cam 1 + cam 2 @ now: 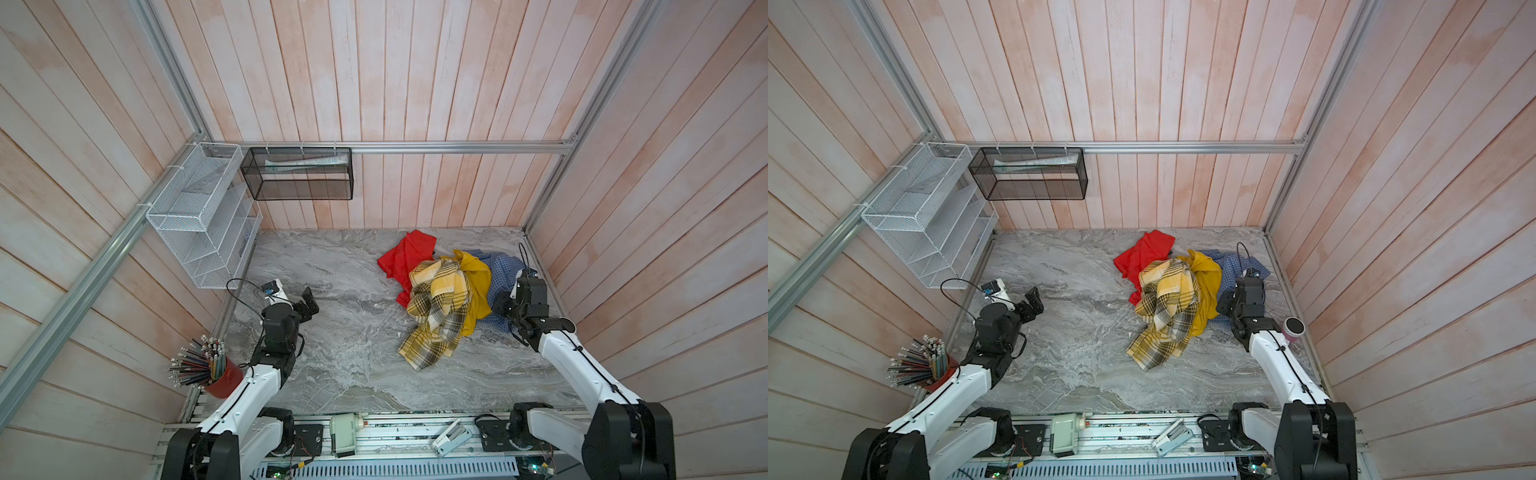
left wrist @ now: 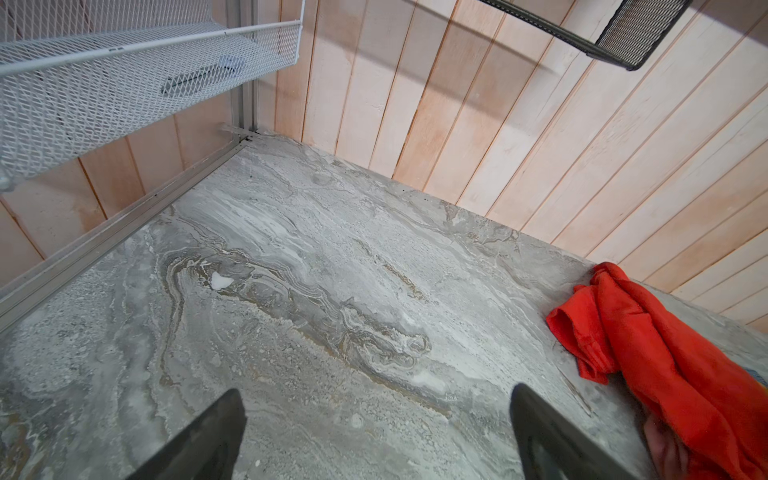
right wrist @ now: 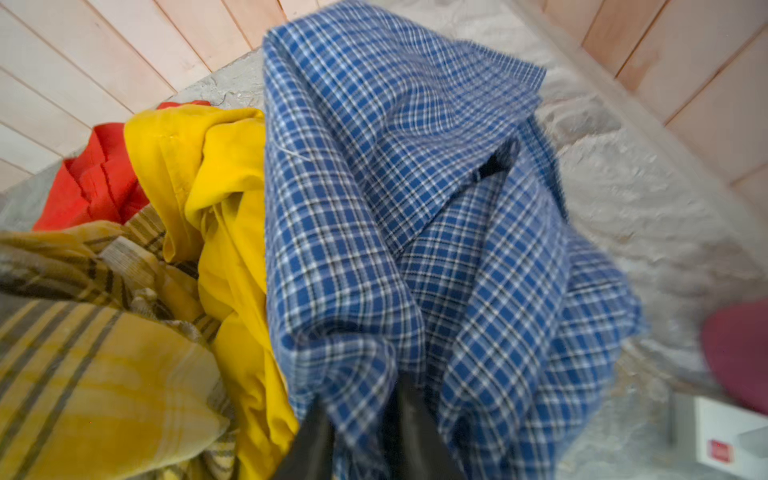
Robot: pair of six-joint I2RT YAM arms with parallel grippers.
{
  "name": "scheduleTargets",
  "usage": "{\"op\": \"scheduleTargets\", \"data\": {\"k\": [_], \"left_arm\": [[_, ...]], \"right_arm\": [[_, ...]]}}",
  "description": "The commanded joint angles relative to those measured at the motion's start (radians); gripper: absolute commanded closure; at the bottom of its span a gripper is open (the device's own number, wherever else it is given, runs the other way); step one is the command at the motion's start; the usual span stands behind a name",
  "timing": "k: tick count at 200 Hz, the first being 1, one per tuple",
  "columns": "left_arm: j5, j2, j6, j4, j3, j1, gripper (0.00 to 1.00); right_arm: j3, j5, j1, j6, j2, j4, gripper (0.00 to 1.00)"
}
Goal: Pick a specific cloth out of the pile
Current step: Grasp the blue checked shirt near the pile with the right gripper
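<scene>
- Fabrics, four in all: one blue-and-white checked cloth [image 1: 505, 270] [image 1: 1231, 266] [image 3: 374, 187], plus the pile [image 1: 440, 291] of three – one red cloth [image 1: 409, 257] [image 2: 665, 365], one mustard cloth [image 1: 478, 270] [image 3: 232, 199], one yellow plaid cloth [image 1: 436, 307] [image 3: 95, 374].
- Checked cloth sits at the back right of the tabletop [image 1: 332, 353], between the mustard cloth and the right-hand rail. Its left edge touches the mustard cloth and its right edge is close to the rail.
- Two pincers.
- Left pincer [image 1: 306, 305] [image 1: 1032, 302] [image 2: 378, 392]: fingers spread wide, nothing between them, over bare marble near the left rail.
- Right pincer [image 3: 359, 390] is down in the checked cloth. Its fingers [image 3: 415, 424] are partly apart with a fold of the check between them – can't tell if the fold is pinched or loose; the wrist view is blurred.
- Two mesh holders in the back left corner: one white mesh rack [image 1: 199, 208] on the left wall, one black mesh basket [image 1: 299, 174] on the back rail.
- Two cups: one red cup [image 1: 224, 378] full of pencils at the front left edge, one maroon cup [image 1: 1292, 329] at the right edge, just beside the right arm.
- Open room: marble shows bare from the left rail to the pile and across the front. Pile and checked cloth crowd the back right.
</scene>
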State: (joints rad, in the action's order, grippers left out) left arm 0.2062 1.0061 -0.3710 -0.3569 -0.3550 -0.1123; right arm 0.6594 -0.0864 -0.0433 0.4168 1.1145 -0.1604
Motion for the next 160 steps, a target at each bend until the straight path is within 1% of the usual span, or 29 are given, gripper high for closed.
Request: {"op": "scheduleTargets", "data": {"k": [1,7,22,41,63,79,94,124,128,149,160], "left_arm": [[-0.011,-0.009,-0.004,0.001,0.013,-0.003,0.00],[-0.012,-0.008,-0.004,0.001,0.013,-0.004,0.00],[-0.013,-0.007,-0.003,0.000,0.011,-0.005,0.00],[-0.014,-0.008,-0.001,-0.002,0.012,-0.005,0.00],[-0.016,-0.009,-0.002,-0.002,0.013,-0.004,0.00],[-0.018,-0.011,0.000,-0.005,0.014,-0.005,0.00],[-0.017,-0.012,0.003,-0.005,0.014,-0.004,0.00],[-0.013,-0.021,0.005,-0.011,0.021,-0.004,0.00],[-0.013,-0.022,0.006,-0.011,0.022,-0.004,0.00],[-0.010,-0.028,0.008,-0.013,0.023,-0.005,0.00],[-0.006,-0.033,0.008,-0.014,0.022,-0.004,0.00]], "right_arm": [[0.039,-0.059,0.015,-0.006,-0.043,-0.106,0.47],[0.046,-0.059,0.023,-0.009,-0.053,-0.121,0.43],[0.063,-0.066,0.054,-0.029,-0.074,-0.153,0.40],[0.083,-0.077,0.104,-0.062,-0.085,-0.183,0.32],[0.099,-0.054,0.152,-0.079,-0.070,-0.216,0.23],[0.099,-0.001,0.177,-0.068,-0.048,-0.234,0.19],[0.088,0.042,0.195,-0.050,-0.030,-0.243,0.18],[0.056,0.170,0.240,0.021,-0.017,-0.203,0.16],[0.053,0.189,0.244,0.033,-0.011,-0.197,0.14],[0.056,0.282,0.247,0.079,0.049,-0.168,0.10],[0.067,0.300,0.247,0.085,0.090,-0.170,0.09]]}}
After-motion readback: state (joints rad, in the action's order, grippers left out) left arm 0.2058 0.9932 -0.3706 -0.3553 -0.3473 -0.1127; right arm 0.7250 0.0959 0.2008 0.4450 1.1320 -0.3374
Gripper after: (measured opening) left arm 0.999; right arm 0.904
